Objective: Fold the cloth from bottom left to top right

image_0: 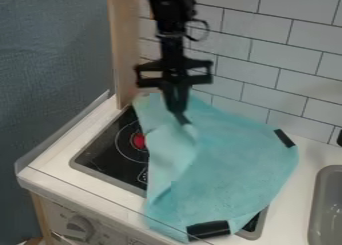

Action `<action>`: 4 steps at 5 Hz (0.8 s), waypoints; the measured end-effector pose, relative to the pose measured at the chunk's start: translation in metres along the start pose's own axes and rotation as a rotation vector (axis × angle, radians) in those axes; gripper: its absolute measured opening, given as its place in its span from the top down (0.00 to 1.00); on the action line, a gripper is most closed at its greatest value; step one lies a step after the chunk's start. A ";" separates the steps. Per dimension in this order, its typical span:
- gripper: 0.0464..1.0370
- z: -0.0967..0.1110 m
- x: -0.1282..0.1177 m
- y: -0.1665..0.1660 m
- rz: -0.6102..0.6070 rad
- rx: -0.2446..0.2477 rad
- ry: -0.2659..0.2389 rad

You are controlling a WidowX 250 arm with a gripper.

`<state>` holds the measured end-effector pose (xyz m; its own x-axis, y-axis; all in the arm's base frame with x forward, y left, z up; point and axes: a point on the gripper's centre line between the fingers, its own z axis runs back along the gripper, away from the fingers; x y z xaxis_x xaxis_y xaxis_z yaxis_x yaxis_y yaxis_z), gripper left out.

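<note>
Turquoise cloth (234,159) lying rumpled across stovetop (100,154) and counter (50,169), creasing along its left side. Gripper (179,113) hanging at its upper left; I can't tell whether it's gripping. Folding well means carrying the lower-left flap low, diagonally, smoothing before releasing.

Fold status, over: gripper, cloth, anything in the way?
Gripper at upper left of teal cloth, grip unconfirmed. Cloth rumpled across stovetop, diagonal fold incomplete. Possible snag: tiled wall close behind.

Matte black, blocky robot arm (169,24).
</note>
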<state>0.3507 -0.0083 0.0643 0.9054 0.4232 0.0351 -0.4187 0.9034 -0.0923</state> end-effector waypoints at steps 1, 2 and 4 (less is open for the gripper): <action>0.99 -0.016 0.001 -0.013 -0.013 0.020 0.002; 0.99 -0.037 0.001 -0.029 -0.038 0.045 -0.001; 0.97 -0.065 0.002 -0.042 -0.055 0.047 -0.006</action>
<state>0.3744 -0.0504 0.0031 0.9268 0.3730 0.0447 -0.3713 0.9275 -0.0428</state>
